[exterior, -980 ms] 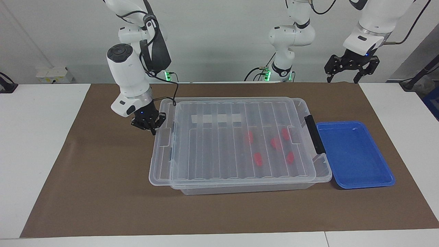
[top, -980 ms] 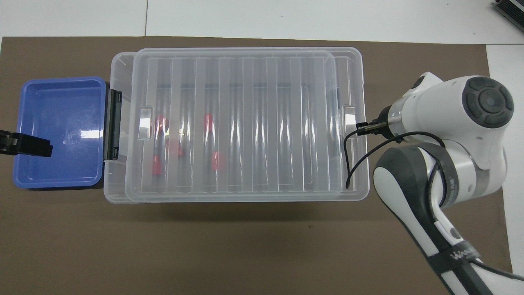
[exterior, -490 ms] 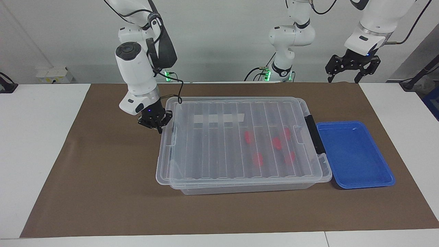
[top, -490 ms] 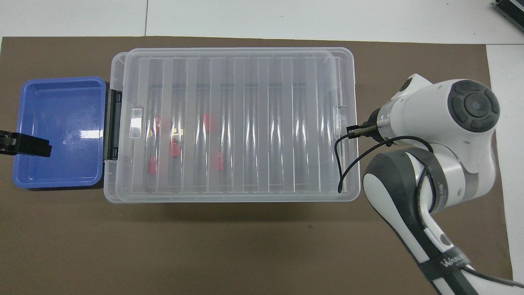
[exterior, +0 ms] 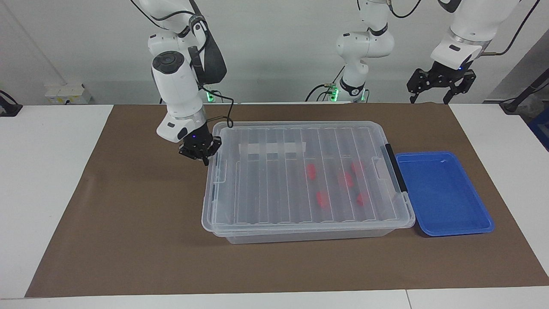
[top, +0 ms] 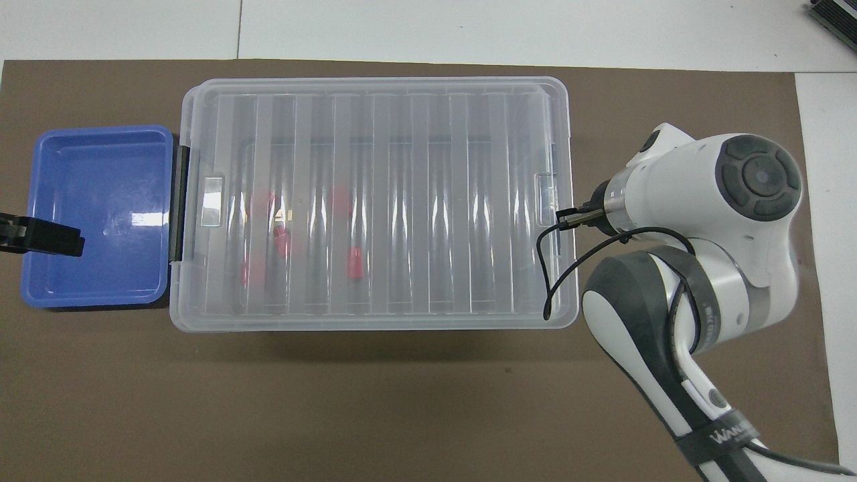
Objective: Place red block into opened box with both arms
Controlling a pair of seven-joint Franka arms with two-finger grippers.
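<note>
Box [exterior: 300,223] is the landmark here: a large clear plastic bin in the middle of the brown mat [exterior: 128,240] on the counter [exterior: 43,193], with its ribbed clear lid [exterior: 274,180] lying squarely on top. Red blocks show through the lid, inside the box, gathered in the half toward the left arm's end; one red block [exterior: 322,199] lies among those farthest from the robots. A dark grey latch [exterior: 395,167] runs along the box's end wall at the left arm's end, and just beside that end sits a shallow blue tray [exterior: 446,227], touching or nearly touching the box.

Right gripper [exterior: 201,155] is low at the box's end toward the right arm's end of the counter, right against the lid's edge there, fingertips together; whether they pinch the lid's rim cannot be told. A black cable [top: 552,268] from the wrist droops over that corner of the lid.

Left gripper [exterior: 429,99] waits up in the air, over the tray's end of the mat, above and apart from the box and tray, fingers spread and holding nothing.
</note>
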